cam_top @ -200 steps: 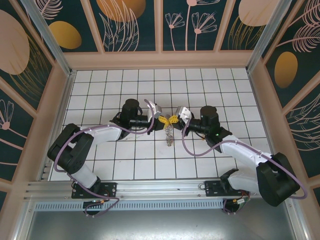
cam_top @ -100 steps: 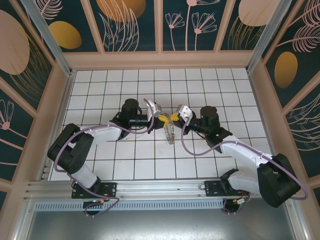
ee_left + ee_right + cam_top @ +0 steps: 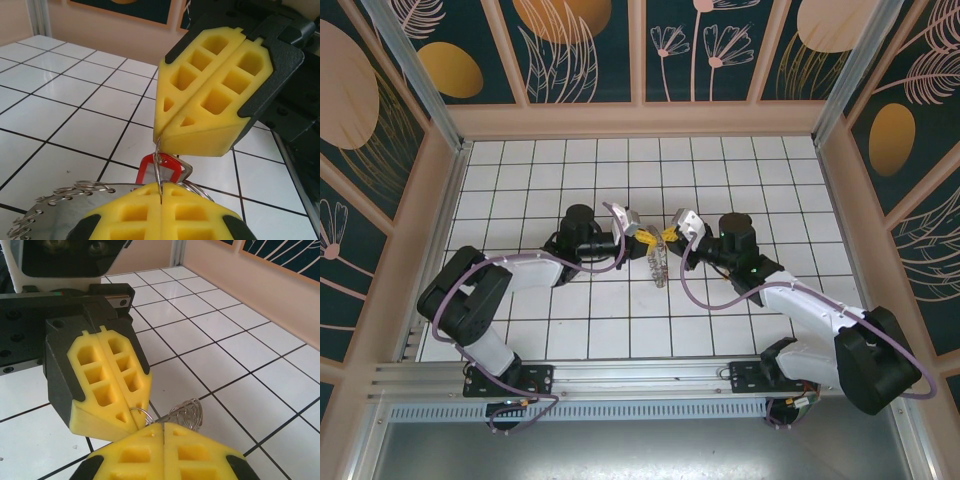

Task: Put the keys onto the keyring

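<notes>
My left gripper [image 3: 648, 240] [image 3: 161, 200] and right gripper [image 3: 670, 235] [image 3: 164, 432] meet tip to tip above the middle of the floor, both shut. A thin wire loop [image 3: 158, 167] [image 3: 142, 415] runs from the seam of the left gripper's pads into the tips of the right one. A key's red tag [image 3: 172, 167] hangs right behind that loop. The keyring [image 3: 658, 265] [image 3: 55, 220], a flat grey disc fringed with small metal loops [image 3: 189, 415], dangles below both grippers. The metal blades of the keys are hidden.
White tiled floor [image 3: 620, 320] with black grout lines lies all round, boxed in by beige walls [image 3: 640, 120]. A metal rail [image 3: 570, 378] at the near edge carries both arm bases. Purple cables [image 3: 705, 300] loop beside each arm.
Both grippers stay pinched together. The right one has shifted and turned slightly and the hanging keyring is almost where it was.
</notes>
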Controlling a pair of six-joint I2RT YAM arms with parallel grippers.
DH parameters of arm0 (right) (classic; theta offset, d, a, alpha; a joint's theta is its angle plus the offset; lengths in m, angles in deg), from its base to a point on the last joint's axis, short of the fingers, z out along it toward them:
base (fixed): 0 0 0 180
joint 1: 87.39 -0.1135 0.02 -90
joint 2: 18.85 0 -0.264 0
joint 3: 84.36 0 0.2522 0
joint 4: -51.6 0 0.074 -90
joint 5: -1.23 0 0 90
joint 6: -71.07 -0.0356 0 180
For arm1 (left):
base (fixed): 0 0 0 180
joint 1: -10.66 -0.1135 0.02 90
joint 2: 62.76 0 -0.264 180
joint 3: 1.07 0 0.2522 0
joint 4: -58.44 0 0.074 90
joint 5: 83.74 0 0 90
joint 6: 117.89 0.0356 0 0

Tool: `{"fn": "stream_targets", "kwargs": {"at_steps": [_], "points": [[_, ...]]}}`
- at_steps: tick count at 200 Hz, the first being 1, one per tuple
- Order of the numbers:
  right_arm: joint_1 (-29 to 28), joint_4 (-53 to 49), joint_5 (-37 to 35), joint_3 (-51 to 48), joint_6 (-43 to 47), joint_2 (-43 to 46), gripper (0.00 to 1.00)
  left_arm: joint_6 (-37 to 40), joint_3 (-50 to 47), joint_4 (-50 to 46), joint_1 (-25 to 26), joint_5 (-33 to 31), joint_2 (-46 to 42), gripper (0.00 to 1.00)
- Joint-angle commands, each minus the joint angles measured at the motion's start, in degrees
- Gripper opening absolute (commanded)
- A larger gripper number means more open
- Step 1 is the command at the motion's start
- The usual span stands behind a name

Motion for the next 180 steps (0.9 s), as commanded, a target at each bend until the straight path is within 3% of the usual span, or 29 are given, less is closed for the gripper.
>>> {"fn": "stream_targets", "kwargs": {"at_steps": [1,50,126,180], "points": [[-0.2,-0.3,-3.7,2.4,0.4,0.5,0.00,-3.2,-1.2,7.9,0.3,1.6,1.5,0.00],[-1.7,-0.4,-1.2,3.6,2.5,0.3,0.00,-5.0,-1.5,10.7,0.3,1.4,3.1,0.01],[-2.0,-2.1,0.6,4.6,4.8,0.1,0.00,-4.0,-0.3,8.8,0.3,1.0,3.1,0.17],[-2.1,-3.1,1.6,5.1,5.8,-0.2,0.00,-2.3,1.7,5.4,0.3,1.7,3.2,0.18]]}}
